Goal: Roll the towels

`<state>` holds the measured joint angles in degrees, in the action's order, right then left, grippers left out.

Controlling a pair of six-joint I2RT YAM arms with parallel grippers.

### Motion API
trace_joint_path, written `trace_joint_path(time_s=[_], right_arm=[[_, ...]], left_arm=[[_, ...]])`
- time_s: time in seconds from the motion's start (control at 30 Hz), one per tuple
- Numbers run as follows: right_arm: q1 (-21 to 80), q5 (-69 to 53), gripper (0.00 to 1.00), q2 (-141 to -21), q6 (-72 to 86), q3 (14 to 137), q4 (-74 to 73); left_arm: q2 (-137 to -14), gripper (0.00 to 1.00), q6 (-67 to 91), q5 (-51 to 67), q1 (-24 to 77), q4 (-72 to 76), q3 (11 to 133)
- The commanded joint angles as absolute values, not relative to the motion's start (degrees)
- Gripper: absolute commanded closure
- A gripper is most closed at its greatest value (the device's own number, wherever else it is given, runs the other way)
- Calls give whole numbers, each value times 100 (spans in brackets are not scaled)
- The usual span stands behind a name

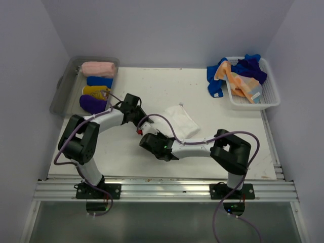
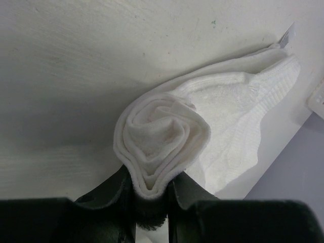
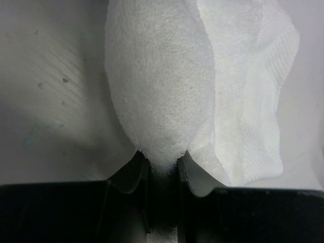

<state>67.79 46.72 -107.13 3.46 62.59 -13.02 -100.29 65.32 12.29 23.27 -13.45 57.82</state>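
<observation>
Pinching the rolled end of the white towel (image 2: 167,136) with the left fingers (image 2: 121,195); clamping its edge in the right fingers (image 3: 126,177).

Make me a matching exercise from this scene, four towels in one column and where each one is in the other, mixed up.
1 white towel
2 pink towel
3 purple towel
4 orange towel

A loose in the white basket
B rolled, far end of the grey tub
C partly rolled, pinched by left gripper and right gripper
D rolled, near end of the grey tub

Pairs: 1-C, 2-B, 3-D, 4-A
</observation>
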Motion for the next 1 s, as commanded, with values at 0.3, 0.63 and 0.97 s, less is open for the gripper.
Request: trace_joint_path(time_s=[0.3,0.63,0.97], right_arm=[[6021,1944,100,-9432,2424,5442,-915],[4993,-261,100,-8912,3365,4676,-27],[4158,-1933,99,-9096,4078,4263,930]], left_arm=[[-9054,32,6100,1073,2013,-1969,5713],[-8675,24,5766,1116,1978,-1988,5626],[-8762,5,5528,1792,2249,-326,4790]])
